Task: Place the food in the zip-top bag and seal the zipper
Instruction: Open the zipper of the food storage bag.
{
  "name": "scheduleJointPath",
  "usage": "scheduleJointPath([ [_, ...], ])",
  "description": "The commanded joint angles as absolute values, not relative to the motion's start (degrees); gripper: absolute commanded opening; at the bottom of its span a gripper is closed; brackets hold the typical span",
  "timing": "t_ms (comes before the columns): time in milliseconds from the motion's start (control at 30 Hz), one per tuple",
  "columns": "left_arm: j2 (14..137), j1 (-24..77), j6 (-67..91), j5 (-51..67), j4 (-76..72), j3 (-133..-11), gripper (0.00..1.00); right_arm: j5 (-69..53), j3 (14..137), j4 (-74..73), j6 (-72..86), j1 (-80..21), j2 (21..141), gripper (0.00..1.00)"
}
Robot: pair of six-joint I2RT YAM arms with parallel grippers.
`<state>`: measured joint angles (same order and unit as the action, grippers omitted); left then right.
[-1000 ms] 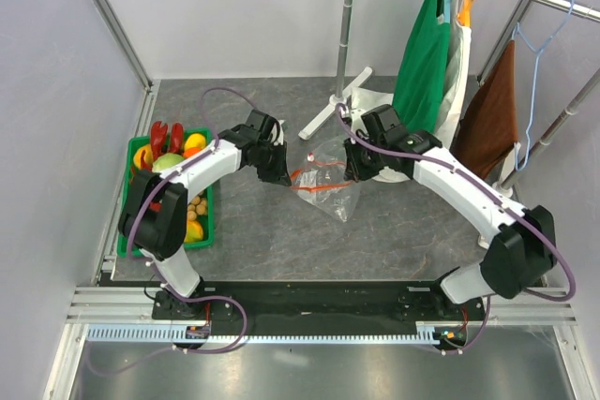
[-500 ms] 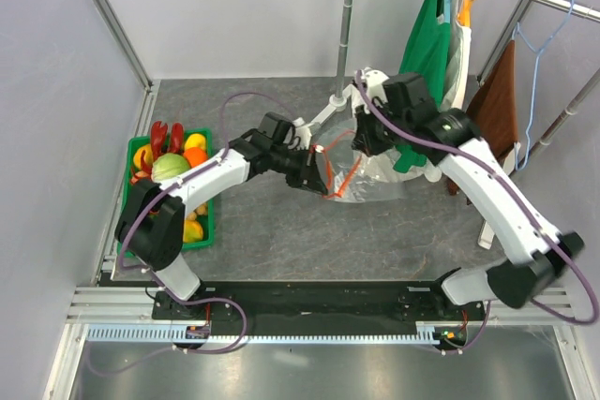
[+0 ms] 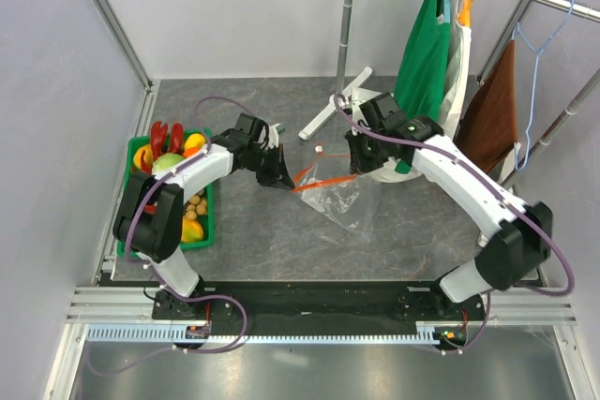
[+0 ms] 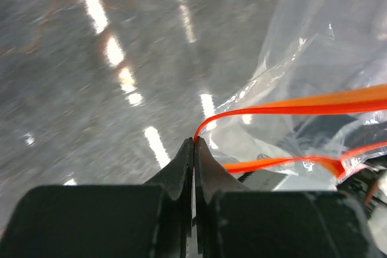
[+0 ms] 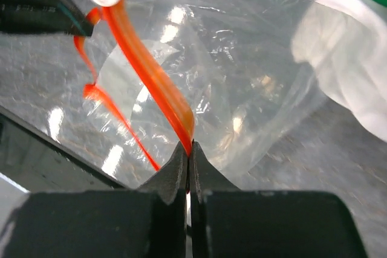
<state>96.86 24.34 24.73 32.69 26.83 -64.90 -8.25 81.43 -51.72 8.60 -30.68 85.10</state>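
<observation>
Top external: left claw (image 3: 279, 178) and right claw (image 3: 359, 173), both tight together on the zipper (image 3: 328, 181).

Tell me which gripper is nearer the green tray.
Left. The left gripper pinches the zipper just right of the tray; the right gripper pinches its other end, farther right.

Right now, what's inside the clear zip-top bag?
No food shows inside the zip-top bag; the grey table shows through it. The food sits in the green tray. Its corner under the left arm is covered.
</observation>
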Motion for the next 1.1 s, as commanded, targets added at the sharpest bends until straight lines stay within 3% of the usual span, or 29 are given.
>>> scheduleJointPath([
  [0,93.5,23.7,18.5,25.7,30.0,-61.7,0.05,-14.5,81.0,-41.4,13.4,-30.8,90.4,0.0],
  [67,93.3,23.7,18.6,27.5,29.0,-61.0,0.09,-15.2,82.1,-39.6,14.7,-32.0,92.8,0.0],
  [167,91.5,22.9,17.2,30.2,31.5,-62.5,0.34,-15.2,84.5,-39.1,15.1,-33.0,94.8,0.0],
  [200,90.8,22.7,15.1,30.9,33.6,-63.9,0.53,-15.2,84.7,-39.1,15.2,-33.0,95.0,0.0],
  [267,86.4,21.5,8.9,33.7,36.5,-67.5,0.99,-15.0,84.6,-39.4,15.3,-33.0,94.7,0.0],
  [333,81.7,19.3,5.0,36.8,38.6,-68.7,1.0,-14.9,83.9,-39.5,15.2,-33.0,94.0,0.0],
  [600,56.7,9.1,-6.4,30.7,45.3,-70.4,1.0,-14.8,82.4,-38.6,15.3,-33.4,92.6,0.0],
  [667,54.7,8.8,-9.7,21.1,48.8,-69.3,1.0,-14.7,82.5,-38.8,15.2,-33.7,92.4,0.0],
  [900,61.4,-4.3,-29.7,17.5,60.0,-75.9,1.0,-14.9,82.0,-38.8,14.6,-33.8,92.4,0.0],
  [1067,69.7,-15.3,-42.3,28.8,64.5,-84.1,1.0,-14.9,83.3,-39.3,14.1,-33.8,92.6,0.0],
])
